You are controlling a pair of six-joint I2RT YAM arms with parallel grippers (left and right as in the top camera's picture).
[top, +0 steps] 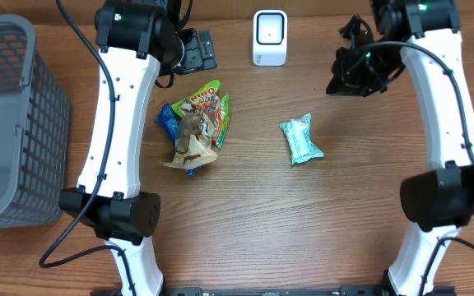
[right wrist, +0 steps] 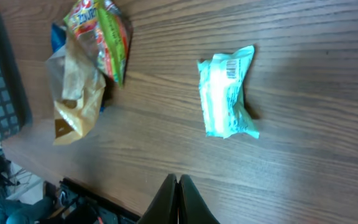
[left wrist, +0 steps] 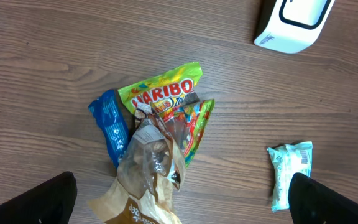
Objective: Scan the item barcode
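Jaws of the left gripper (left wrist: 182, 202) are spread wide, holding nothing; those of the right gripper (right wrist: 179, 199) are pressed together, empty. "HARIBO" is read on the yellow-green bag (top: 206, 105). The teal packet (top: 301, 141) is laid on the worktop (top: 245, 214) between the arms, its long axis directed roughly toward the white scanner (top: 270, 37), with the barcode (right wrist: 232, 70) face-up at that far end.

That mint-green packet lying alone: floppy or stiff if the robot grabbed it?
Probably floppy: the mint-green packet is a crinkled film wrapper with crimped ends. It looks light, so a push might just slide it over the smooth table. Lying flat, it seems unlikely to roll.
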